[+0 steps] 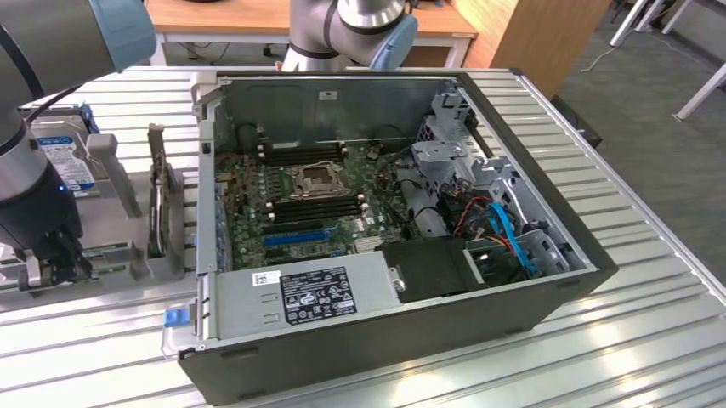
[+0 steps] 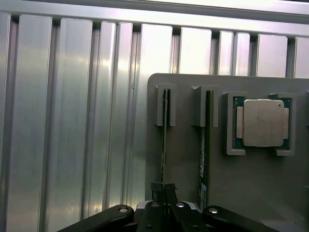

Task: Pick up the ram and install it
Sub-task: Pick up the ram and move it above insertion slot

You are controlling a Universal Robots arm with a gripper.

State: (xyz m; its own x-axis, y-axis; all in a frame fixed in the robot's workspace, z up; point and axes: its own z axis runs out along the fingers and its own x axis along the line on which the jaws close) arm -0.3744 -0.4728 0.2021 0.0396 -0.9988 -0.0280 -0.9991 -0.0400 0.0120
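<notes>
Tool [image 2: 164, 188] pinched on 1 ram [image 2: 164, 140] (edge-on) | 2nd stick [image 2: 205, 150] beside | 1 CPU [image 2: 263, 123] | 1 gray holder [image 2: 186, 164]

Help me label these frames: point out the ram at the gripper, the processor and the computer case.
the ram [image 2: 164, 145], wrist view, edge of the stick.
the processor [image 2: 263, 122], wrist view, middle of its metal lid.
the computer case [image 1: 397, 348], exterior view, dark outer wall.

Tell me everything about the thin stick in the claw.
The ram is a thin greenish board seen edge-on, standing on its long edge in a gray holder, one end in an upright slot. The gripper is shut on its top edge. A second stick stands parallel beside it, apart.
</notes>
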